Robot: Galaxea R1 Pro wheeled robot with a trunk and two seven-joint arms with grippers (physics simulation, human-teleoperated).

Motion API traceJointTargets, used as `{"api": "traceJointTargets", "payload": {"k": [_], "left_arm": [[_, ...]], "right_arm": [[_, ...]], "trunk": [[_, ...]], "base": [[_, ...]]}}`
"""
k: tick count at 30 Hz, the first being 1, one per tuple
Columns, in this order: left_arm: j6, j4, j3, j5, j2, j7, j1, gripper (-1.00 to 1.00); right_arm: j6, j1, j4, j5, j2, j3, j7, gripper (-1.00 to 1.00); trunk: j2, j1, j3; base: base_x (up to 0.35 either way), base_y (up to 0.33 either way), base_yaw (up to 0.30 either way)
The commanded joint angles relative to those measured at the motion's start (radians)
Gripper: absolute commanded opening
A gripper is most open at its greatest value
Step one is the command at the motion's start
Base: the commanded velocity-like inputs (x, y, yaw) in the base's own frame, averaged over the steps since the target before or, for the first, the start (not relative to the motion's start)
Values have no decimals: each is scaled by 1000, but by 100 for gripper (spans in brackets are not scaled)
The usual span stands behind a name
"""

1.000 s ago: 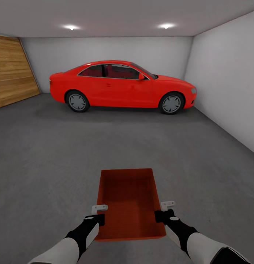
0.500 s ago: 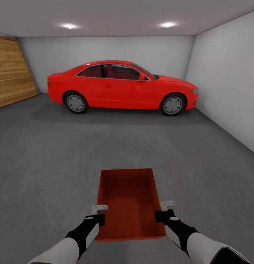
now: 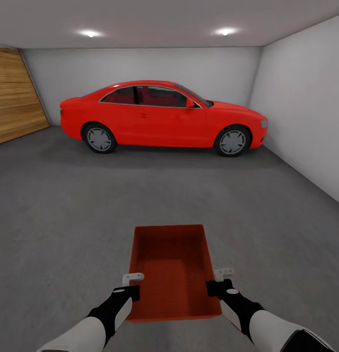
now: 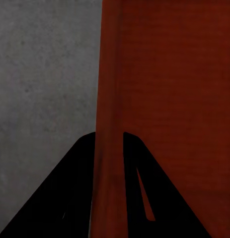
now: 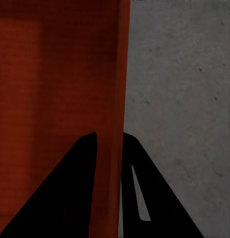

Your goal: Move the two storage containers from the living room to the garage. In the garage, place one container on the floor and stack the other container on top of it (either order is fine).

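Two round recessed ceiling lights (image 3: 91, 33) give bright, even light with small glare spots. The glossy red car (image 3: 162, 117) casts a soft shadow on the dark grey concrete floor (image 3: 57, 205). Sharp render (walls splay wide-angle); wrist views dimmer, grainier.

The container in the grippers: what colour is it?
Orange-red all over, walls and base alike. The storage container shows best in the head view.

Grey concrete floor (image 3: 67, 205); red car (image 3: 162, 116) parked on it.

Orange-red container (image 3: 172, 264), red car (image 3: 162, 117), mottled grey floor (image 3: 67, 205) — wood-plank door (image 3: 15, 95)
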Motion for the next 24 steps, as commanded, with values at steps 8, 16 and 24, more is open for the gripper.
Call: {"api": "traceJointTargets", "payload": {"k": [8,16,24], "left_arm": [[7,-6,-5,-23,6,13,0,-100],[7,-6,-5,-23,6,13,0,-100],[7,-6,-5,-23,6,13,0,-100]], "right_arm": [[-5,-1,14,-13,-3,-9,-8,-100],[-5,-1,14,-14,-3,-9,-8,-100],[-5,-1,14,-14,-3,-10,-8,-100]], "trunk": [[-1,1,-1],[-1,1,-1],[-1,1,-1]], "base": [[322,0,0],[322,0,0],[322,0,0]]}}
